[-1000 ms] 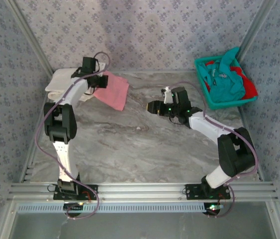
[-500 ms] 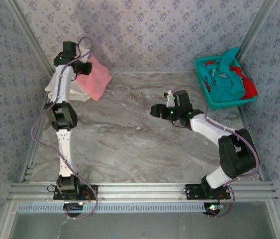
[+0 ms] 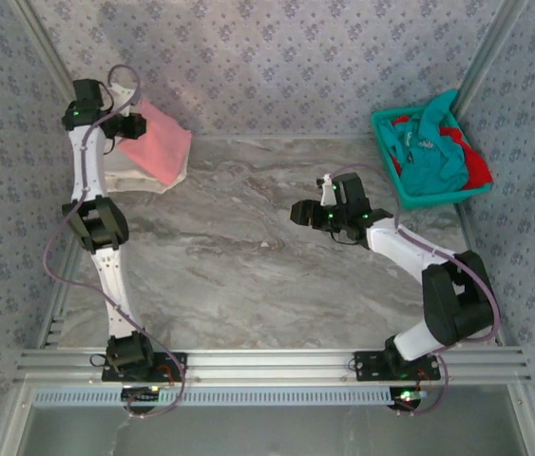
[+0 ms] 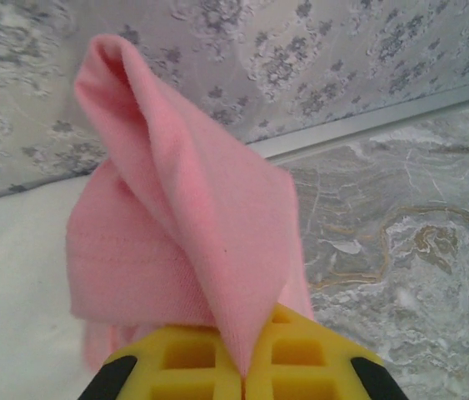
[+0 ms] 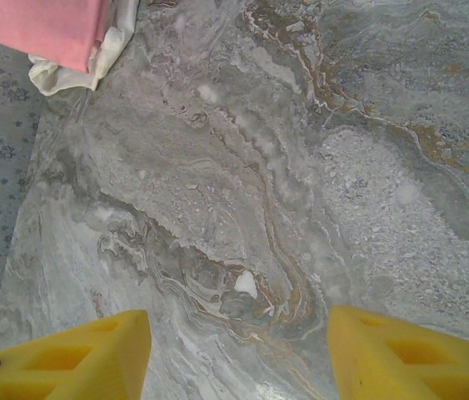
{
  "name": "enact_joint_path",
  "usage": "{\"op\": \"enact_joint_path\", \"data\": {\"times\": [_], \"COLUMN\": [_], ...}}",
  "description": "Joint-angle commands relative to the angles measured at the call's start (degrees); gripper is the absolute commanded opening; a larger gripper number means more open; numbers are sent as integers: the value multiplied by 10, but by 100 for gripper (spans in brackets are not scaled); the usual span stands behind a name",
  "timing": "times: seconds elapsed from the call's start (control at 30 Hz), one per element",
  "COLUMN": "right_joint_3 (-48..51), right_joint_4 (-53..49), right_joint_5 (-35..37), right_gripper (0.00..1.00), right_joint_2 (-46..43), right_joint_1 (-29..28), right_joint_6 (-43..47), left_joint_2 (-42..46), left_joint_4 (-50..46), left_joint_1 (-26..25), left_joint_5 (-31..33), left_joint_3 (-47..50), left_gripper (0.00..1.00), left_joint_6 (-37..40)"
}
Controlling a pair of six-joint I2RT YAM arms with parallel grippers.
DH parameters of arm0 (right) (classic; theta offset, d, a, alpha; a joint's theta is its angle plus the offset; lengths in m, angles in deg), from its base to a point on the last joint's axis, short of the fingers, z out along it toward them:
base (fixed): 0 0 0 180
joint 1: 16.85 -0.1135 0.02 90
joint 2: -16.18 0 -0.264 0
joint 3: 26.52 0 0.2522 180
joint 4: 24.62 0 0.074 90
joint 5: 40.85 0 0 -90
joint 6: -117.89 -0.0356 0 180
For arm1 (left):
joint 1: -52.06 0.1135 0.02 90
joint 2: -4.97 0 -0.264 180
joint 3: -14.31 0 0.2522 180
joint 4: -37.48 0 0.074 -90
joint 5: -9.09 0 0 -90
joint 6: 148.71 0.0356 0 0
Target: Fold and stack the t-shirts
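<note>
Pinching a corner of the salmon pink t-shirt [image 4: 188, 225] in the left gripper [image 4: 241, 371], with both yellow fingers [image 4: 184, 358] pressed tight together and the cloth caught in the thin line between them. Lifting that pink cloth up into a tall folded peak in front of the flowery wall [image 4: 317, 58], high at the far left corner of the table [image 3: 248, 275]. Letting the low edge of the pink shirt hang over the cream-white t-shirt [image 3: 120, 179], lying flat on the table by the left wall, though hard to tell whether touching it or not. Reaching the left arm [image 3: 91, 218] tall and nearly straight from its base up to that corner. Holding the right gripper [image 5: 238, 350] wide apart, with nothing between its two yellow pads [image 5: 76, 350], just bare grey marble down below. Hanging it above the middle of the table, a bit to the right, pointing toward the left and well apart from the pink shirt. Bending the right arm [image 3: 438, 285] back around to its base at the near right. Leaving a teal t-shirt [image 3: 433, 157] and a red t-shirt [image 3: 478, 171] rumpled together in the teal basket [image 3: 388, 161] at the far right corner, the teal one piled on top and the red one peeking out at the side.
</note>
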Motion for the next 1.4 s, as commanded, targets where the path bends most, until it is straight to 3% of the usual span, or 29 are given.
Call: {"op": "enact_joint_path", "data": {"times": [0.0,0.17,0.2,0.23,0.3,0.37,0.47,0.67,0.8,0.9,0.97,1.03,1.2,1.37], "right_joint_3": [-24,-58,-66,-73,-84,-93,-106,-122,-131,-131,-119,-88,48,219], "right_joint_4": [-37,-83,-91,-97,-101,-102,-100,-73,-55,-58,-55,-58,-3,155], "right_joint_5": [18,33,38,43,46,51,65,96,150,240,319,390,466,481], "right_gripper": [60,60,60,60,60,60,60,62,66,80,89,93,97,100], "right_joint_2": [-17,-23,-25,-27,-28,-30,-30,-21,-19,-26,-38,-60,-150,-223], "right_joint_1": [-8,-22,-25,-29,-35,-43,-55,-62,-60,-59,-57,-48,9,76], "right_joint_6": [0,5,7,10,11,12,20,54,106,157,177,190,224,282], "left_joint_2": [-27,-71,-83,-94,-107,-105,-75,51,246,425,527,621,772,813], "left_joint_4": [36,92,104,113,113,96,76,53,213,391,487,555,643,704], "left_joint_1": [22,68,79,88,98,102,102,77,35,2,-22,-56,-121,-121], "left_joint_5": [-68,-104,-104,-97,-53,8,60,44,46,62,90,166,345,399], "left_joint_3": [-37,-49,-49,-49,-49,-52,-51,4,292,582,744,888,1139,1278], "left_gripper": [0,0,13,35,58,99,100,100,100,100,100,100,100,100], "left_joint_6": [22,-12,-26,-33,-31,-21,-19,-54,-87,-135,-173,-199,-230,-203]}}
